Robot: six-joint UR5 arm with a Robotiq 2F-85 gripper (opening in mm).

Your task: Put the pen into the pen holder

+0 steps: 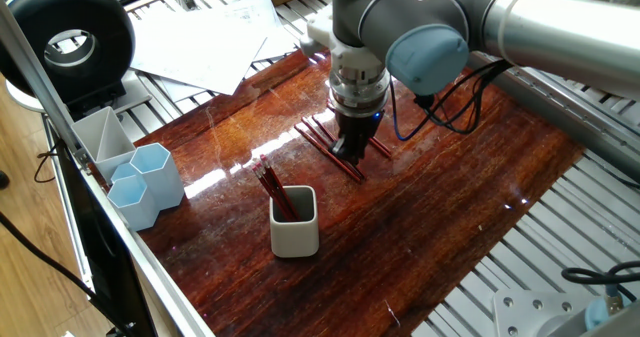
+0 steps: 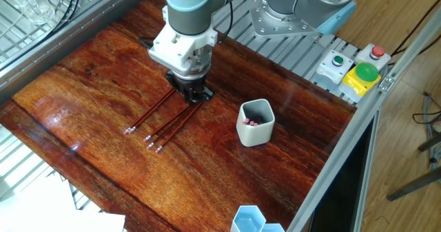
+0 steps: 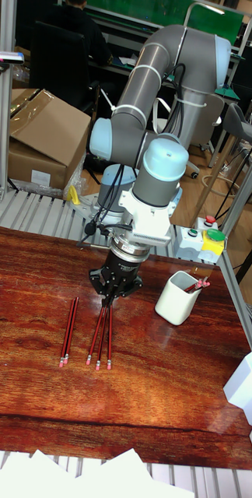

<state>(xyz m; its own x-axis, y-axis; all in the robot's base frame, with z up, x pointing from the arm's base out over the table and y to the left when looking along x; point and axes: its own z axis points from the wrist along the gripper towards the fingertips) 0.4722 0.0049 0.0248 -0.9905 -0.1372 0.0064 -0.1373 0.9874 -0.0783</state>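
The hand [image 3: 110,296] points straight down from a vertical wrist, its fingers narrowed around the upper ends of the red pens [image 3: 99,336] lying side by side on the table [image 3: 33,389]; whether it grips one I cannot tell. The pen holder [image 3: 176,298], off-white, stands near to its side, with red pens already inside.

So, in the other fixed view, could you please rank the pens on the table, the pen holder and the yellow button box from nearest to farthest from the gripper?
1. The pens on the table, directly under the gripper and running lower left.
2. The pen holder, to its right.
3. The yellow button box, far right by the table edge.
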